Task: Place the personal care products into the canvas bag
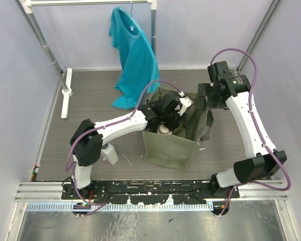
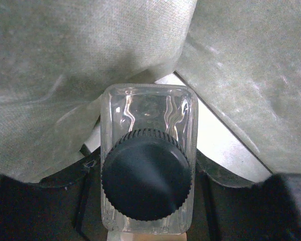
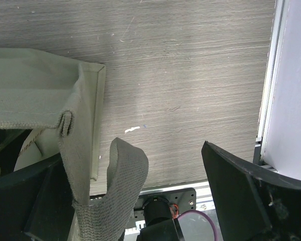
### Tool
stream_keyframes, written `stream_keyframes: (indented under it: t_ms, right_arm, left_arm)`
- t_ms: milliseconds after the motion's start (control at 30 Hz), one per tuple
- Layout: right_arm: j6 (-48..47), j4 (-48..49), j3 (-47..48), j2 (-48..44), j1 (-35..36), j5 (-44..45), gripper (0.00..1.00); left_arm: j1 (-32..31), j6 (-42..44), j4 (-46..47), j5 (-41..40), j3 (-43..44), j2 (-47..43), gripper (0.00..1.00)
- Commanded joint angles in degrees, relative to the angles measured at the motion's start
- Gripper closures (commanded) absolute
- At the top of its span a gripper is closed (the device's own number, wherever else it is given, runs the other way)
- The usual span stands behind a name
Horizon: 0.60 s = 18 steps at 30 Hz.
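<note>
I am seeing the left gripper (image 1: 168,120) clenching the clear bottle (image 2: 148,115) mid-frame inside the canvas bag (image 1: 168,148). The right gripper (image 3: 133,165) is gaping, released.

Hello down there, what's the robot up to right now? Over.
Status: left end effector shut on clear bottle, inside bag; right end effector open at bag rim; white bottle on table; nothing blocking.

I have the bag (image 1: 170,145) mid-table, ahead of both arm bases. A round-capped bottle (image 1: 164,129) sits inside it. A held bottle (image 2: 148,160) is clamped in my left gripper (image 1: 171,115) over the bag's mouth. A loose bottle (image 1: 109,153) rests on the table left of the bag — the shirt (image 1: 134,55) hangs behind. My right gripper (image 1: 204,97) is at the bag's far right rim.
</note>
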Motion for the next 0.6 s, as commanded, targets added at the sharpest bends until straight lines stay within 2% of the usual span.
stream_keyframes:
  t_ms: [0, 67, 100, 200, 367, 567]
  right_arm:
    - [0.00, 1.02, 0.16, -2.01, -0.10, 0.97, 0.00]
    - [0.00, 0.94, 0.26, -1.99, -0.16, 0.81, 0.00]
    - [0.04, 0.95, 0.30, -1.99, -0.14, 0.79, 0.00]
    - [-0.05, 0.94, 0.26, -1.82, -0.12, 0.82, 0.00]
    - [-0.38, 0.97, 0.34, -1.64, -0.11, 0.69, 0.00]
    - [-0.71, 1.54, 0.01, -1.39, -0.10, 0.33, 0.00]
  left_arm:
    - [-0.25, 0.08, 3.77, 0.12, -0.68, 0.64, 0.88]
    - [-0.24, 0.08, 3.84, 0.23, -0.89, 0.88, 0.86]
    - [-0.25, 0.08, 3.86, 0.31, -0.97, 1.03, 0.80]
    - [-0.26, 0.08, 3.84, 0.97, -1.31, 0.78, 0.47]
    - [-0.19, -0.53, 3.30, 0.99, -1.96, -0.76, 0.03]
    - [-0.24, -1.84, 1.34, 0.85, -1.23, -4.91, 0.02]
